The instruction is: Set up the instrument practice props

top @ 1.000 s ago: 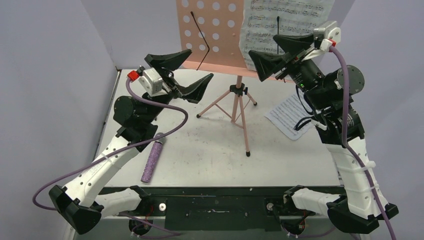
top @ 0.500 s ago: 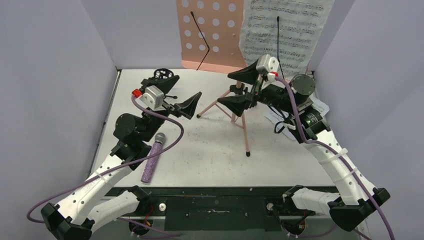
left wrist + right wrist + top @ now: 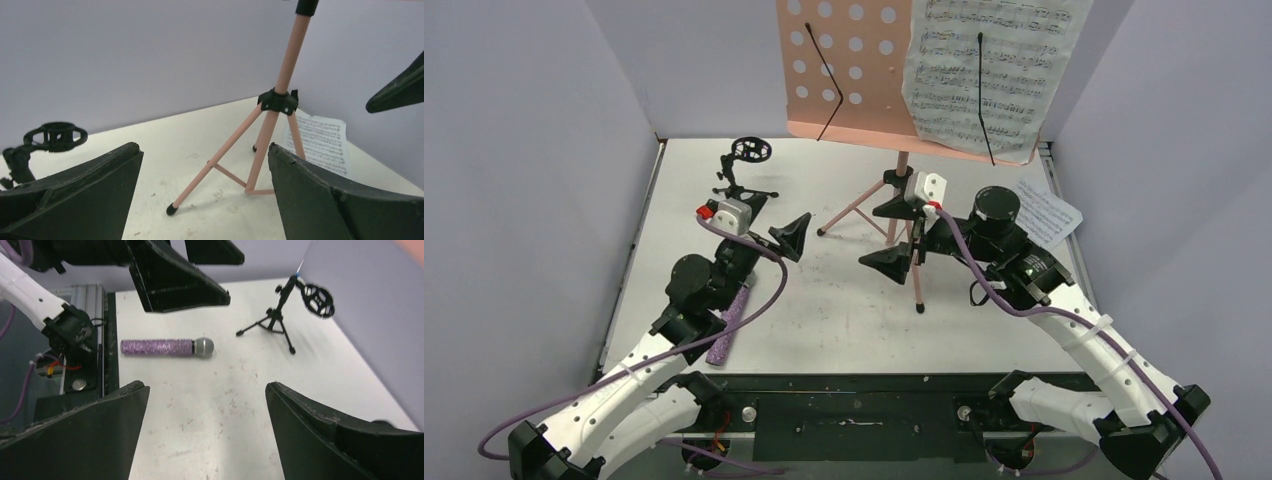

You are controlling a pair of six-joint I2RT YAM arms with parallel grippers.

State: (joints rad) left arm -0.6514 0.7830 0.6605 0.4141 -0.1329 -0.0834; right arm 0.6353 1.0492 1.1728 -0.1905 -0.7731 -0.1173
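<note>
Mic [image 3: 165,347]: flat on the surface [image 3: 844,320] at my left side, long axis near-to-far, head pointing away.
Left claw [image 3: 202,147]: released, empty, raised just beyond the head; nearer.
Right claw [image 3: 206,386]: released, empty, farther off.

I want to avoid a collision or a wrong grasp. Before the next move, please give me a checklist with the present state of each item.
1. Left fingers open, empty: ok.
2. Right fingers open, empty: ok.
3. Microphone lying free on the table: ok.
4. Mic stand upright, ring empty: ok.
5. Music stand upright, one page on it: ok.
6. Second page on the stand: not ok, it lies on the table.
</note>
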